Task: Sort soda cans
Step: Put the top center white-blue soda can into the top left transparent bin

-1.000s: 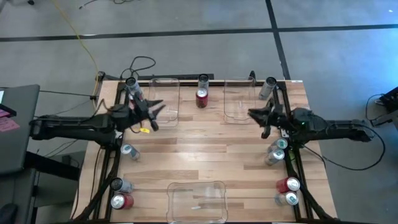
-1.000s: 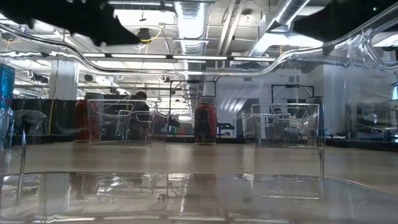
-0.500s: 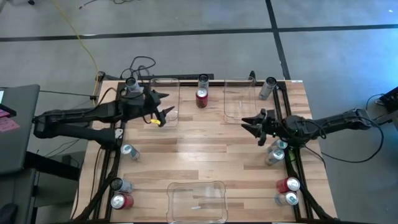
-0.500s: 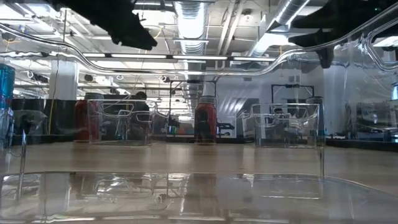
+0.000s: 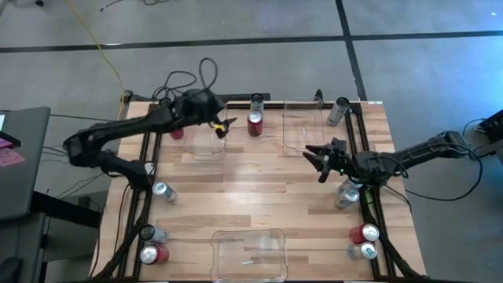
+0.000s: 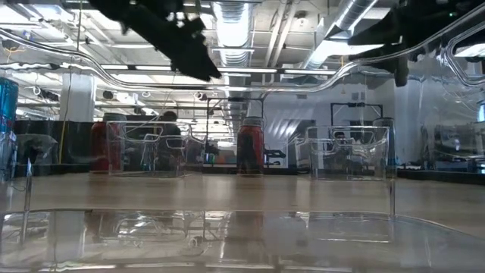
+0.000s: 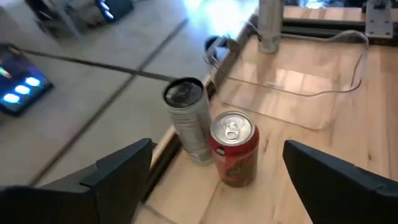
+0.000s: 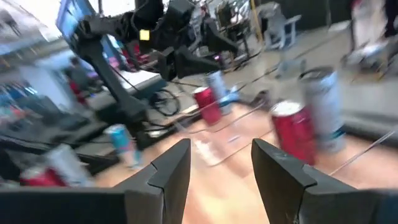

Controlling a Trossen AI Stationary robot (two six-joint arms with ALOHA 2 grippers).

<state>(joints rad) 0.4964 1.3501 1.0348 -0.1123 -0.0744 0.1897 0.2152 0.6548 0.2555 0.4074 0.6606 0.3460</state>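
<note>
- Three clear bins sit on the wooden table: one at the far left, one at the far right, one at the near edge.
- Between the two far bins stand a red can and, just behind it, a silver can.
- Other soda cans lie along the table's sides: a pair at the near left corner, one on the left side, a dark can at the far right corner, and more on the right side.
- Grey concrete floor surrounds the table; the low view looks across into a workshop with ceiling ducts and strip lights.
- Compared with a second ago, the left gripper has swung across the space above the far left bin, toward the red can, and its fingers have spread wide with nothing between them.
- Meanwhile the right gripper has moved nearer, away from the far right bin, over bare wood; its jaws stand partly apart and empty.
</note>
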